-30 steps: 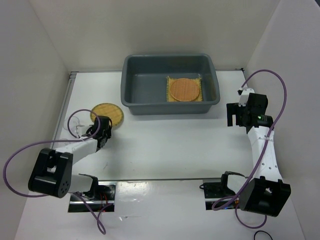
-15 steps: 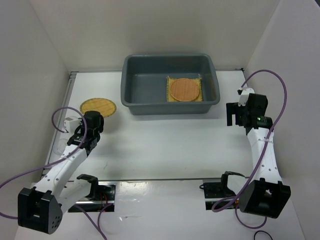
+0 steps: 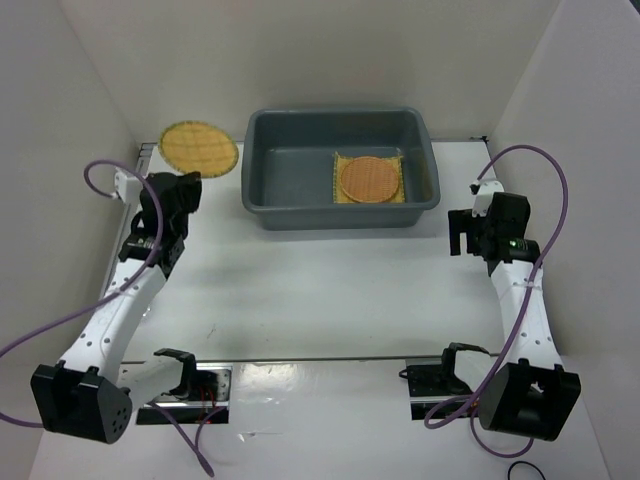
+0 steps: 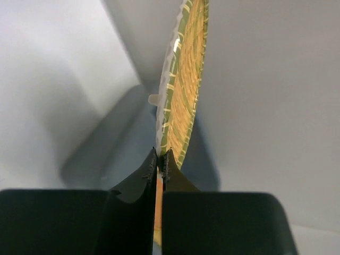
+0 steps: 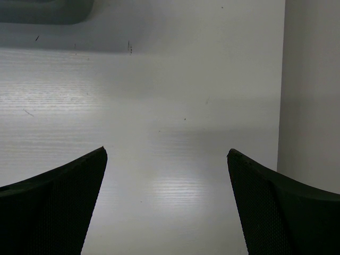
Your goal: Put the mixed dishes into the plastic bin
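Observation:
The grey plastic bin [image 3: 270,195] stands at the back middle of the table. Inside it a round orange woven plate [image 3: 368,180] lies on the yellow grid mat [image 3: 340,194]. My left gripper [image 3: 185,178] is shut on the rim of the second woven plate [image 3: 199,147] and holds it raised, left of the bin. In the left wrist view the plate [image 4: 183,90] stands edge-on from between the shut fingers [image 4: 178,180], with the bin [image 4: 106,149] blurred below. My right gripper [image 3: 462,232] is open and empty right of the bin; in its wrist view [image 5: 167,154] mostly table shows. No clear cups are in view.
White walls enclose the table on the left, back and right. A metal rail [image 3: 300,358] runs along the near edge between the arm bases. Purple cables [image 3: 545,175] loop off both arms. The bin's corner [image 5: 48,10] shows at the top left of the right wrist view.
My left gripper took hold of the plate on the table at the left and lifted it up and back, towards the bin's left end. The right arm barely moved.

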### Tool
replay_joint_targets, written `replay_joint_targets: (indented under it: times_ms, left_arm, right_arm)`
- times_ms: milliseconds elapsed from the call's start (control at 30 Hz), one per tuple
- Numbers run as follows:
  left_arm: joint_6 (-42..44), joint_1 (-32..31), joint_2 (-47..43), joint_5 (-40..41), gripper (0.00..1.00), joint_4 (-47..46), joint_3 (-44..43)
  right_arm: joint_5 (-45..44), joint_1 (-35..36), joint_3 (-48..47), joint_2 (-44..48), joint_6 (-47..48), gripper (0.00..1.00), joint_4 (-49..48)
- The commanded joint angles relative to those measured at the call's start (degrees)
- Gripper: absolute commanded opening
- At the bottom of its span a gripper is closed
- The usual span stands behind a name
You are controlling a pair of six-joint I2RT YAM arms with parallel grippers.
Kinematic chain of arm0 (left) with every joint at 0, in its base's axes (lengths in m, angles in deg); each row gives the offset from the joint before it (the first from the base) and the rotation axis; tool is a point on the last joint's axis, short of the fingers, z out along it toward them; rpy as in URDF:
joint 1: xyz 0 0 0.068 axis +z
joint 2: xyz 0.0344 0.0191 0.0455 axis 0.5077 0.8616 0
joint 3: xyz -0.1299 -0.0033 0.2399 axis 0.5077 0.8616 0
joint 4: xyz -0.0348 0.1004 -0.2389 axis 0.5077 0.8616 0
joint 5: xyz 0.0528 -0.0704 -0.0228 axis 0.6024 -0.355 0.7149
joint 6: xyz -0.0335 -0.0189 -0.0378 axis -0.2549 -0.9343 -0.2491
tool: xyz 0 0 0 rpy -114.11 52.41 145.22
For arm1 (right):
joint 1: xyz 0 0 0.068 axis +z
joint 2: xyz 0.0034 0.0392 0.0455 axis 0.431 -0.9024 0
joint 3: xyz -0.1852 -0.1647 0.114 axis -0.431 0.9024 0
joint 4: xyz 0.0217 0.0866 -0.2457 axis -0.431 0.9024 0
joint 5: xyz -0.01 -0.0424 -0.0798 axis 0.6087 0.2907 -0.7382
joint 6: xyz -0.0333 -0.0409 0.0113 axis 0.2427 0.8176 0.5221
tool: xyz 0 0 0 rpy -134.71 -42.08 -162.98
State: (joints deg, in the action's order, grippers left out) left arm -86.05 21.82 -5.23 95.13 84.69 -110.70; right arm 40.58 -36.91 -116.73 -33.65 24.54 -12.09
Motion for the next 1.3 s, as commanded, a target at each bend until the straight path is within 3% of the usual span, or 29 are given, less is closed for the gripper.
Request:
replay_joint_targets:
  times_ms: [0, 267, 400, 500, 667, 700, 800, 867, 900, 933, 967, 1000, 1267]
  left_arm:
    - [9.26, 1.04, 2.82, -7.52, 0.0, -10.87, -7.27]
    - [12.36, 1.66, 28.12, -38.26, 0.0, -12.81, -27.83]
    - [14.29, -1.59, 41.29, -46.72, 0.0, -10.18, -40.74]
    - [15.35, -5.1, 47.54, -47.61, 0.0, -8.24, -48.84]
    - [16.66, -9.67, 61.17, -53.94, 0.0, -4.48, -64.55]
    - [17.19, -10.38, 66.59, -53.95, 0.0, -0.54, -72.85]
    - [18.33, -12.75, 77.92, -54.65, 0.0, 8.76, -86.6]
    - [18.34, -13.63, 85.76, -54.12, 0.0, 19.46, -108.53]
    - [16.86, -14.16, 96.42, -53.34, 0.0, 23.19, -119.32]
    - [14.41, -14.16, 98.0, -54.64, 0.0, 21.31, -125.0]
    - [11.25, -13.64, 98.02, -57.61, 0.0, 18.16, -118.96]
    - [10.52, -13.64, 101.41, -55.72, 0.0, 21.17, -124.12]
    - [6.82, -14.16, 108.39, -55.11, 0.0, 22.0, -126.11]
  right_arm:
    - [0.37, 0.48, 0.53, 2.09, 0.49, 0.98, -3.94]
    - [-3.22, 1.8, 2.11, 2.62, 2.06, 0.98, -4.99]
    - [-10.67, 4.52, 5.26, 6.65, 5.23, 0.98, -3.76]
    - [-15.26, 5.14, 10.63, 12.8, 5.77, 0.98, -6.47]
    - [-14.92, 5.14, 11.86, 19.4, 6.38, 0.98, -7.8]
    - [-14.92, 5.14, 11.87, 19.93, 6.38, 0.98, -8.5]
    - [-14.92, 5.66, 12.39, 20.64, 6.38, 0.98, -8.51]
    - [-15.45, 7.06, 12.39, 21.16, 6.38, 0.98, -9.03]
    - [-15.45, 7.07, 12.39, 21.69, 6.38, 0.98, -9.03]
    - [-15.45, 7.07, 12.39, 21.69, 6.38, 0.98, -9.03]
    - [-15.45, 7.68, 12.92, 22.39, 6.38, 0.98, -9.64]
    - [-15.45, 7.69, 12.92, 22.4, 6.38, 0.98, -9.65]
    - [-15.45, 8.82, 12.92, 23.01, 6.38, 0.98, -9.65]
